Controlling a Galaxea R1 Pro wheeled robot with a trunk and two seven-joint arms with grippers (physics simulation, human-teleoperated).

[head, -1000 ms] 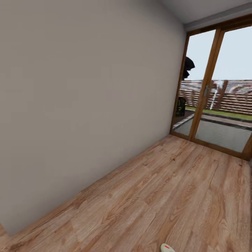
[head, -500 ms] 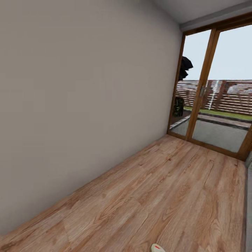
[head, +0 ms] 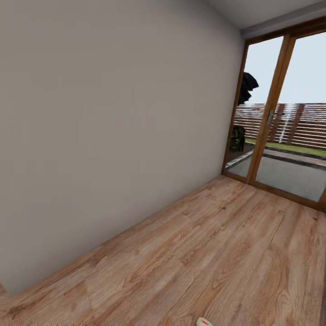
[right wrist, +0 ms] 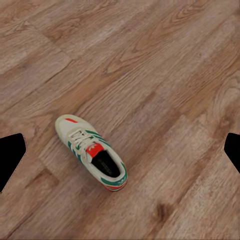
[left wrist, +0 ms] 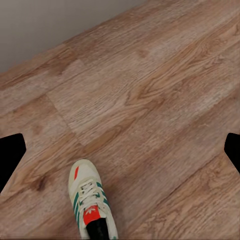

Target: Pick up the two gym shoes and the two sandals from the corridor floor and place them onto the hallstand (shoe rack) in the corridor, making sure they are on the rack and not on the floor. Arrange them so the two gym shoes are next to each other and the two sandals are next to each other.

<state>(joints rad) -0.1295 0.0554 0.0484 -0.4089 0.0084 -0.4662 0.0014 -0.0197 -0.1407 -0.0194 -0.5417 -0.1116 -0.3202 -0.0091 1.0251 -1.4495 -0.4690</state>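
A cream-white lace-up sneaker with green side stripes and a red-orange tongue patch is seen lying upright on its sole on the light brown wood-plank corridor floor, with bare boards all around it and nothing touching it. The other shoe of the pair is caught in the left wrist view, toe pointing toward the pale grey wall, and a toe tip is just glimpsed at the lower edge of the head view. It is judged to be light and fairly soft in the upper, with a stiffer rubber sole and a firmer heel counter; the smooth sides may be a little slippery, and nothing about it looks fragile. A hold across the collar at the dark opening (one finger inside, one outside the heel wall) or across the narrow midfoot is judged the surest, since the padded toe would be squashed and could slip. Dark finger shapes are seen at both side edges of each wrist view, set wide apart with nothing between them, so both pairs of jaws are taken to be released and empty. Farther out, a wood-framed glass door is seen at the corridor's end, with a slatted fence and grey paving beyond it.
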